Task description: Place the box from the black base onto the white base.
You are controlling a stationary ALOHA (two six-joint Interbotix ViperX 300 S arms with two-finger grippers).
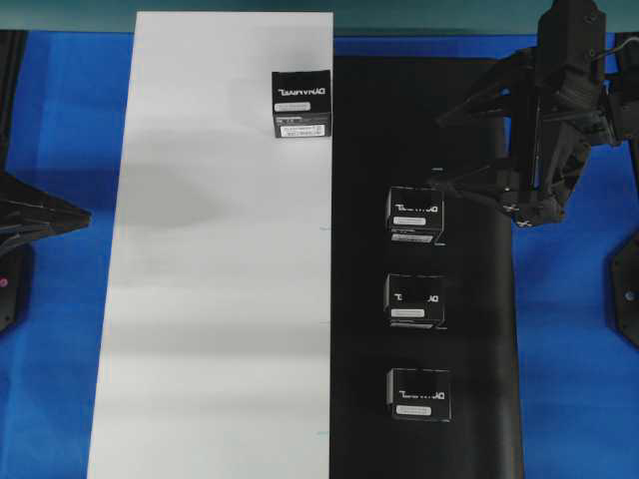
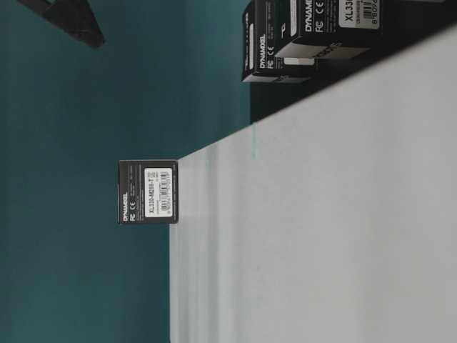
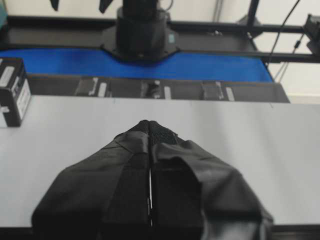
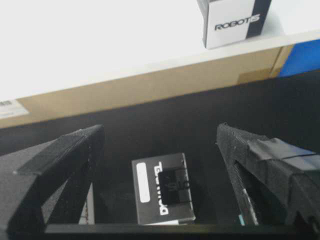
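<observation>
- We see the white base (image 1: 210,299) on the left & the black base (image 1: 424,299) on the right, edge to edge on the blue desk (image 1: 569,349).
- Three alike boxes sit in a column on the black base. Top one, the box (image 1: 415,211), lies closest to the right hand (image 1: 469,150); below it come the middle box (image 1: 413,299) & the bottom box (image 1: 418,393), each apart from the next.
- A fourth box (image 1: 301,104) stands on the white base, near its far end, right by the seam w/ the black base.
- Right hand hangs over the black base w/ fingers spread wide, nothing between them. In the right wrist view the box (image 4: 162,189) lies between & beneath the two fingers (image 4: 60,165), not touched by either.
- That view also shows the fourth box (image 4: 234,21) up on the white base (image 4: 100,40).
- Left hand (image 3: 150,127) is seen in its own wrist view: fingers pressed together, closed on nothing, left of the white base (image 3: 240,145).
- Same view catches the fourth box (image 3: 12,91) at the left edge, standing on the white base.
- Table-level view, turned sideways, shows the fourth box (image 2: 148,191) on the white base & at least two others (image 2: 314,36) on the black one.
</observation>
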